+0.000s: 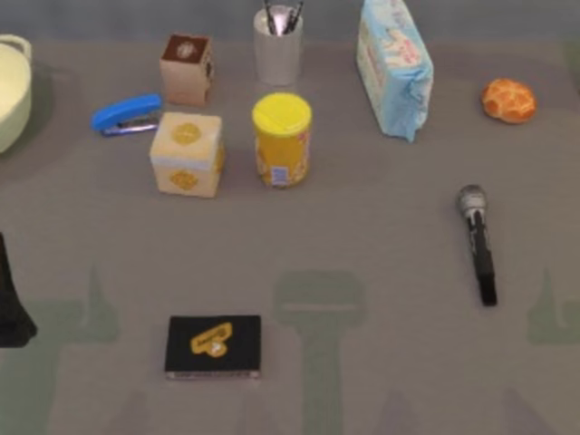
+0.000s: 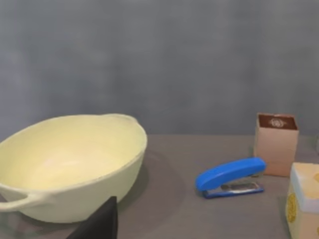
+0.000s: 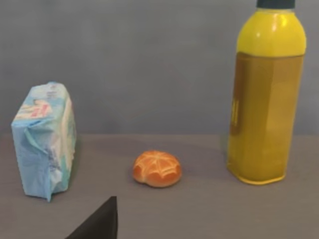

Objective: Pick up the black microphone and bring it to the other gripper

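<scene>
On the worktop (image 1: 381, 381) we count one microphone (image 1: 478, 241), one blue stapler (image 1: 126, 115), one yellow can (image 1: 282, 140), one cream bowl (image 2: 70, 164), one bread roll (image 1: 508, 100) and one blue-and-white packet (image 1: 393, 63). We count one grey cup (image 1: 277, 45) with utensils, two small boxes, one brown (image 1: 187, 69), one cream (image 1: 187, 154), one flat black box (image 1: 214, 346) and one yellow bottle (image 3: 266, 94).

Left arm (image 1: 11, 299) — only a matte black, tapered sliver visible at the top view's left edge. Each wrist view shows one black, pointed wedge — plain surface, no markings, cables or screws discernible.
</scene>
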You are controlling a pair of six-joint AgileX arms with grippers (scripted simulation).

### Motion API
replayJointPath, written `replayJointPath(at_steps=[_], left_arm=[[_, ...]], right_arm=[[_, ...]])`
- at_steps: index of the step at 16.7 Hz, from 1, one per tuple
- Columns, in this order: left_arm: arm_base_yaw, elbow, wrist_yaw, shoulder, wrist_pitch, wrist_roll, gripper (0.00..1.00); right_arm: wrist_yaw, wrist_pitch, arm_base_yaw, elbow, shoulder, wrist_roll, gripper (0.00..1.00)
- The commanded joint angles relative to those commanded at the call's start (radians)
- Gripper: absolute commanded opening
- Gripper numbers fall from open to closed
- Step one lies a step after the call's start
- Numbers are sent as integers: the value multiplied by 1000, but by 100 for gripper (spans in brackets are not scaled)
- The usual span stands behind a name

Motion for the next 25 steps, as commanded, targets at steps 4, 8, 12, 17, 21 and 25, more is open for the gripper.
replayJointPath(at_steps=[4, 8, 12, 17, 21, 25], left_arm=[[0, 0, 0, 0, 0, 0, 100], [0, 0, 0, 0, 0, 0, 100], [0, 0, 0, 0, 0, 0, 100], [0, 0, 0, 0, 0, 0, 100], [0, 0, 0, 0, 0, 0, 100], [0, 0, 0, 0, 0, 0, 100]], right_arm=[[0, -20, 9, 30, 30, 8, 100], [7, -134, 53, 204, 219, 55, 100], [23, -317, 118, 465, 577, 125, 100], [44, -586, 210, 823, 1146, 222, 100], [59, -781, 278, 1087, 1536, 295, 100], [69, -920, 330, 1302, 1806, 352, 100]])
